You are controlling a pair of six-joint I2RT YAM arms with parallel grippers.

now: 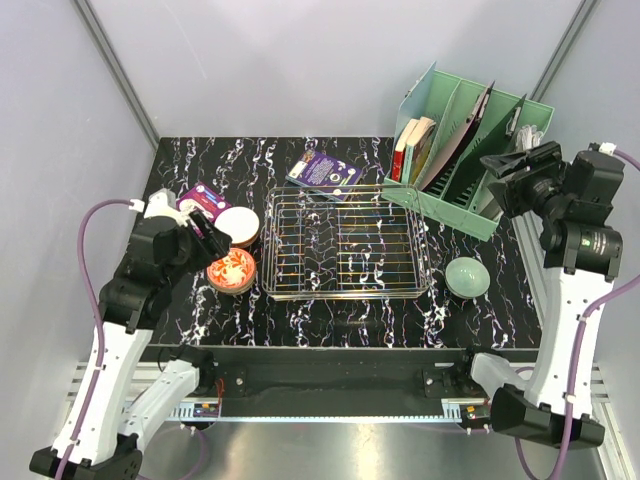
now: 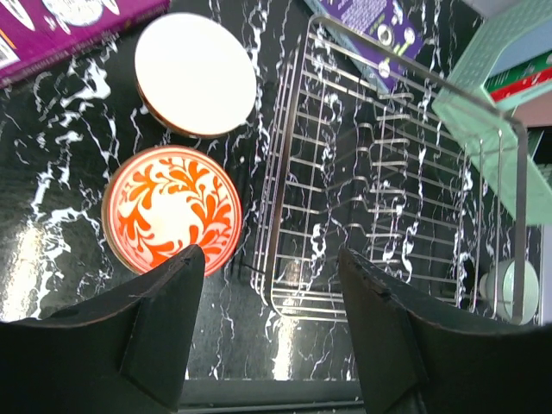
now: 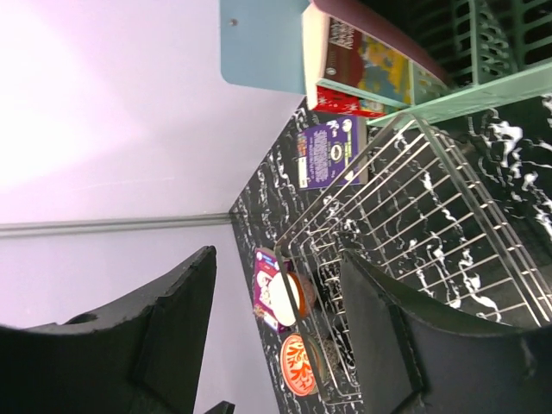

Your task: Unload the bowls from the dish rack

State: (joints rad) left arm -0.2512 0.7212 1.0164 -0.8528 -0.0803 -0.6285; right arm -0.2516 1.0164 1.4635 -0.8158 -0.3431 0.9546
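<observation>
The chrome wire dish rack (image 1: 345, 245) sits mid-table with no bowl in it; it also shows in the left wrist view (image 2: 388, 216) and the right wrist view (image 3: 431, 207). A red floral bowl (image 1: 231, 270) (image 2: 172, 210) and a cream bowl with an orange outside (image 1: 238, 226) (image 2: 196, 74) stand on the table left of the rack. A pale green bowl (image 1: 467, 277) stands right of it. My left gripper (image 1: 205, 228) (image 2: 269, 323) is open and empty, above the floral bowl. My right gripper (image 1: 505, 165) (image 3: 276, 328) is open and empty, raised at the far right.
A mint-green file organizer (image 1: 470, 150) with books stands at the back right. A purple book (image 1: 323, 174) lies behind the rack. A purple box (image 1: 203, 196) lies behind the cream bowl. Grey walls close in the black marbled table (image 1: 330, 320).
</observation>
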